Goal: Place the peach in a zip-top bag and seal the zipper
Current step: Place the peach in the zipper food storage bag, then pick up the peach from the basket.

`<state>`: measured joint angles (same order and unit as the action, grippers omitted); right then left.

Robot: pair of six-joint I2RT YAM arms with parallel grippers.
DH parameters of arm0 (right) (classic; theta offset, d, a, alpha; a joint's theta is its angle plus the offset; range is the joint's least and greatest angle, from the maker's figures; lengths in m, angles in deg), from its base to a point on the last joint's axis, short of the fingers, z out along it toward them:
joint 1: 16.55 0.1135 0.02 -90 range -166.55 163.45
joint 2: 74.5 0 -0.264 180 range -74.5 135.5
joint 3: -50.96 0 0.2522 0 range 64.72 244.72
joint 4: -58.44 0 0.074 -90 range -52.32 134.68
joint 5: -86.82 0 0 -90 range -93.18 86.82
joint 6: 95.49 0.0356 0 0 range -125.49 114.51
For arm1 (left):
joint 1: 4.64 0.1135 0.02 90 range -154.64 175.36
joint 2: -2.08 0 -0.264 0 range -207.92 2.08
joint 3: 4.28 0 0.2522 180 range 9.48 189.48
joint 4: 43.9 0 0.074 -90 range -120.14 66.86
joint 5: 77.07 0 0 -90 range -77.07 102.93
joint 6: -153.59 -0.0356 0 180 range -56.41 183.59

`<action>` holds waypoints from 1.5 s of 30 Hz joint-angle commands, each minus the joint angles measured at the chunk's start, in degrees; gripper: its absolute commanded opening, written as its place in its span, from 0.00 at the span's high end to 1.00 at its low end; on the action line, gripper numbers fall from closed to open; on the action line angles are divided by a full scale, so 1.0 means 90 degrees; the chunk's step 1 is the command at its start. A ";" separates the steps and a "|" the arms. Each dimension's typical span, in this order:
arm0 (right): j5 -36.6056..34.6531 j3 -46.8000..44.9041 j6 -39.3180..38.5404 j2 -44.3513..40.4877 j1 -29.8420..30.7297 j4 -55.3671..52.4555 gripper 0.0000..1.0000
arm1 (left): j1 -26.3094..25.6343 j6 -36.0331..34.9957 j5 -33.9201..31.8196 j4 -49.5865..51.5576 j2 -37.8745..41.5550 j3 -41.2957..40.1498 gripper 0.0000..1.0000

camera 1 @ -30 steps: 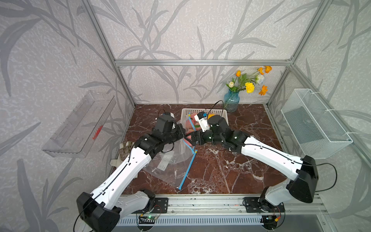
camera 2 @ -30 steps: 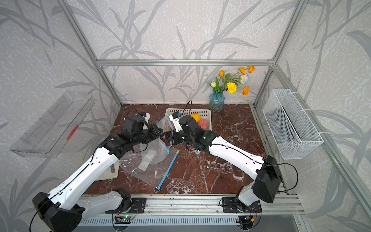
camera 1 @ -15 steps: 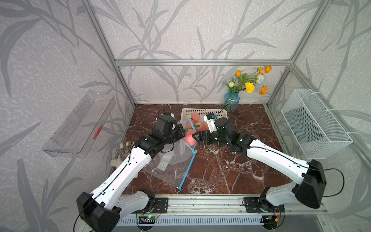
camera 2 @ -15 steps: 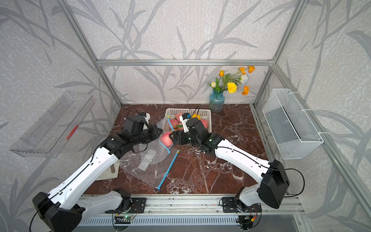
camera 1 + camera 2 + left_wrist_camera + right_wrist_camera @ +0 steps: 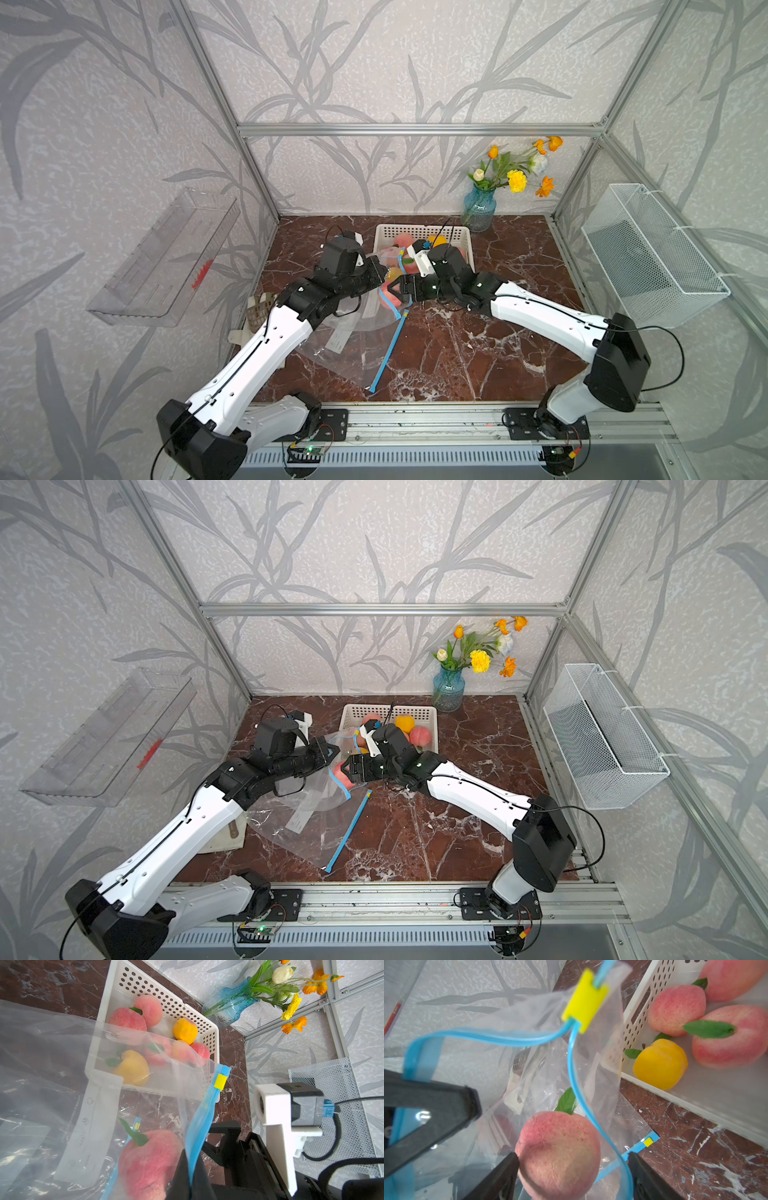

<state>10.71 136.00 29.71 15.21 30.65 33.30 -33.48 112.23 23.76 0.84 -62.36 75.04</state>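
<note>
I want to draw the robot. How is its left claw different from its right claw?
The left claw is pinched shut on the zip-top bag's blue edge; the right claw has its fingers wide apart. The left claw holds only plastic; the right claw holds nothing. Both are black.

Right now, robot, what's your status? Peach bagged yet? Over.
Left gripper shut on zipper strip, holding bag open. Right gripper open, peach released in bag mouth. Strip's other side hangs across peach; might snag.

Pink peach (green leaf up) sits in mouth of clear bag; blue zipper unsealed, yellow slider at end.
</note>
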 commanded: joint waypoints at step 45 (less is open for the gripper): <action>-0.0920 0.0029 -0.0556 -0.0623 -0.1084 -0.1000 0.01 | 0.0230 -0.0260 -0.0637 0.0397 0.0096 -0.0171 1.00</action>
<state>4.74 137.60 26.65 8.28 23.53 29.15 -31.95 110.18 16.62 5.80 -60.90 74.93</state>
